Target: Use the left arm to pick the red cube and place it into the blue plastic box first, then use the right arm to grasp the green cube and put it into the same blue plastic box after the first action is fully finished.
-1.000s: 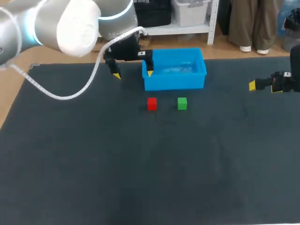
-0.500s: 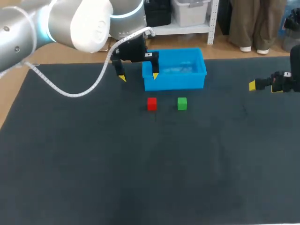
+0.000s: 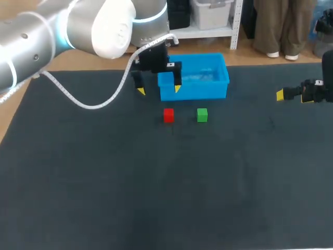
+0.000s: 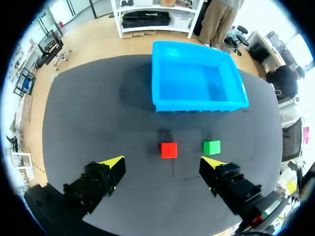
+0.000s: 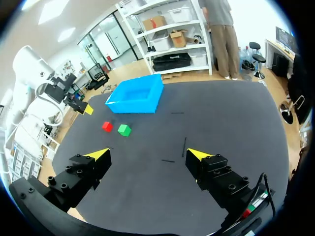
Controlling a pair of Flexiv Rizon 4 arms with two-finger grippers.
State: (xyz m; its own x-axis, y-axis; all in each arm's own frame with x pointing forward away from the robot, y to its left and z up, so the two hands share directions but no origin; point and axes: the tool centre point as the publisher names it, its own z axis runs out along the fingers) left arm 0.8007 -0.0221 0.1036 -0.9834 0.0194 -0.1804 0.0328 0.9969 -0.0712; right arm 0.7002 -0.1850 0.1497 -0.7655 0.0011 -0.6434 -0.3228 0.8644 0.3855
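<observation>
Red cube (image 4: pixel 169 150), small and sharp-edged, sits on the dark matte table cover (image 3: pixel 156 182). It lies just ahead of the left gripper (image 4: pixel 163 162), in line with the gap between its widely spread fingers, which grip nothing; the gripper's height above it is hard to judge. The green cube (image 4: pixel 211 146), alike in shape, lies beside the red one. Behind both stands the smooth-walled rectangular blue plastic box (image 4: pixel 197 104). The right gripper (image 5: pixel 148 154) hangs well apart, fingers spread, holding nothing.

Red cube (image 3: pixel 168 115), green cube (image 3: pixel 202 115), blue plastic box (image 3: pixel 195 91), dark table (image 3: pixel 156 182).
</observation>
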